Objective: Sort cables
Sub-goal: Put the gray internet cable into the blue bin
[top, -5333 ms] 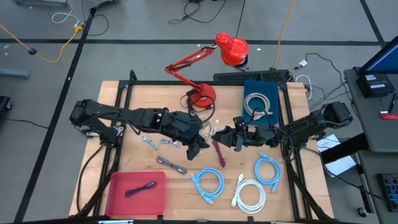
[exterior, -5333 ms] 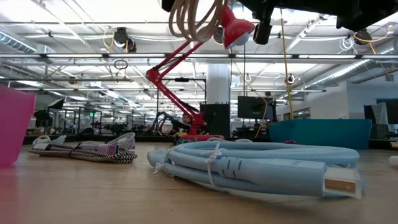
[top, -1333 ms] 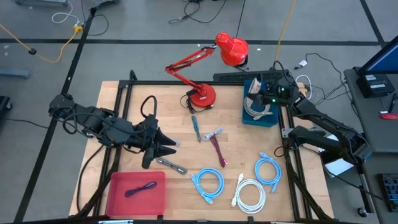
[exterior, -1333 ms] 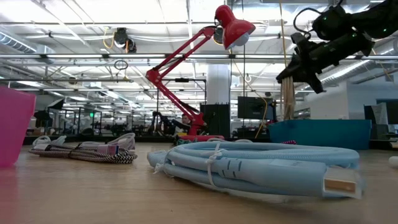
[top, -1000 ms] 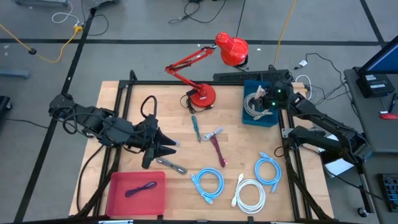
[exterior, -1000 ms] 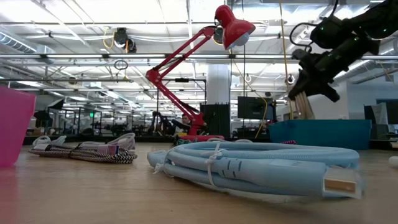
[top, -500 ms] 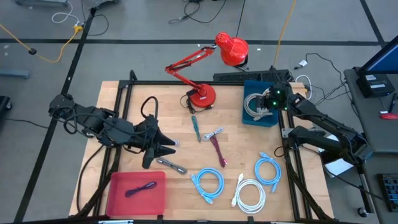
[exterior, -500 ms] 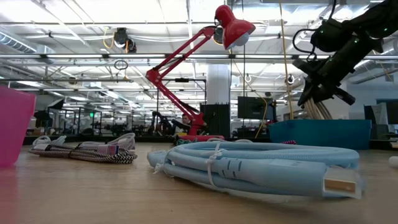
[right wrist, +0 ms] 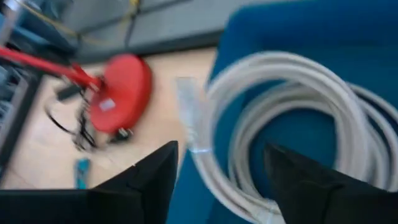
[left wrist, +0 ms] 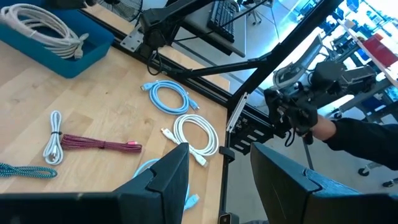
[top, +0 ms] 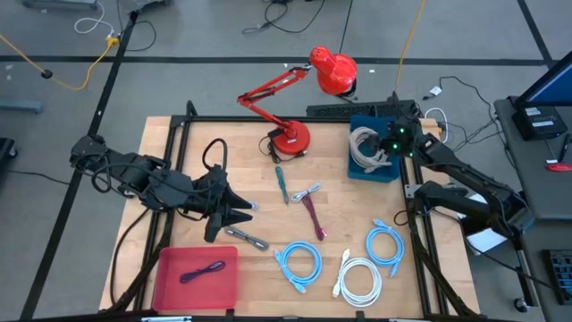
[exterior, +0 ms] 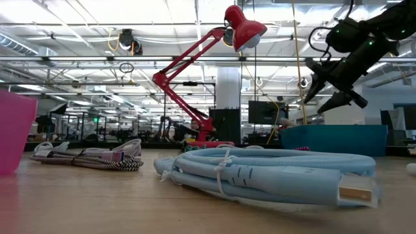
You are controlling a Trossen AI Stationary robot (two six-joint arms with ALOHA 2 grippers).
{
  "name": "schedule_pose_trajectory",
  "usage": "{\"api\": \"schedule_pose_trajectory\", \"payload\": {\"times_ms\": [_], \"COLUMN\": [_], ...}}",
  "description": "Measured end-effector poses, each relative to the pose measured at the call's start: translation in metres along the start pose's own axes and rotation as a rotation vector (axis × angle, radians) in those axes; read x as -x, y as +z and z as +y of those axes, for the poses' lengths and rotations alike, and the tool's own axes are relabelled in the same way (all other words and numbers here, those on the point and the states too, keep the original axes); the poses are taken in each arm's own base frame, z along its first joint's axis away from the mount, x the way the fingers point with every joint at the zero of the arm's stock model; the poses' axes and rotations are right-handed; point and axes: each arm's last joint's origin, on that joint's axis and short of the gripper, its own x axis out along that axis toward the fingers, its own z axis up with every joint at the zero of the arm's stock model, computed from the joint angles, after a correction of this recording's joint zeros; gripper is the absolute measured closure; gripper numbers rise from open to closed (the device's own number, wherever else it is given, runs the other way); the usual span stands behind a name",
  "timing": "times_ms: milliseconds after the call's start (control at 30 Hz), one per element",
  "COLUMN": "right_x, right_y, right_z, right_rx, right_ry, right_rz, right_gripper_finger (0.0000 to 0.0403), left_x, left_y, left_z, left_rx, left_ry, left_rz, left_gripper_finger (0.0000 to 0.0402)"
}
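My right gripper (top: 379, 146) hangs over the blue bin (top: 391, 170) at the upper right of the table, fingers spread and holding nothing — the beige cables (top: 365, 148) lie coiled in the bin beneath it. My left gripper (top: 243, 212) waits at centre left, parted and empty, high above the table. Light-blue coils (top: 298, 264) and a white coil (top: 361, 279) sit along the lower right, a purple cable (top: 204, 270) in the red tray (top: 170, 286) — lower left

Red desk lamp (top: 304, 98), blue bin (top: 390, 170), pink tray (top: 197, 279)
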Motion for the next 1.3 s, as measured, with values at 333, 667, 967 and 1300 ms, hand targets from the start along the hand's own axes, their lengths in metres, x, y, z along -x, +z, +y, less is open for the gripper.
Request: {"api": "schedule_pose_trajectory", "payload": {"times_ms": [333, 667, 967, 1300], "right_x": [0.016, 0.019, 0.014, -0.009], "right_y": [0.020, 0.007, -0.007, -0.006], "right_z": [0.020, 0.024, 0.022, 0.017], "right_rx": [-0.034, -0.047, 0.092, 0.116], "right_ry": [0.265, 0.437, 0.207, 0.040], "right_rz": [-0.210, 0.048, -0.011, -0.030], "right_gripper_finger": [0.0173, 0.0267, 0.0400, 0.0402], "left_x": [0.000, 0.000, -0.002, -0.002], "left_y": [0.000, 0.000, 0.005, 0.006], "left_z": [0.000, 0.000, 0.006, 0.008], "left_rx": [0.007, -0.018, -0.039, -0.037], "left_ry": [0.000, 0.000, 0.019, 0.025], "left_rz": [0.000, -0.001, -0.013, -0.016], "left_gripper_finger": [0.0227, 0.0227, 0.0227, 0.0227]}}
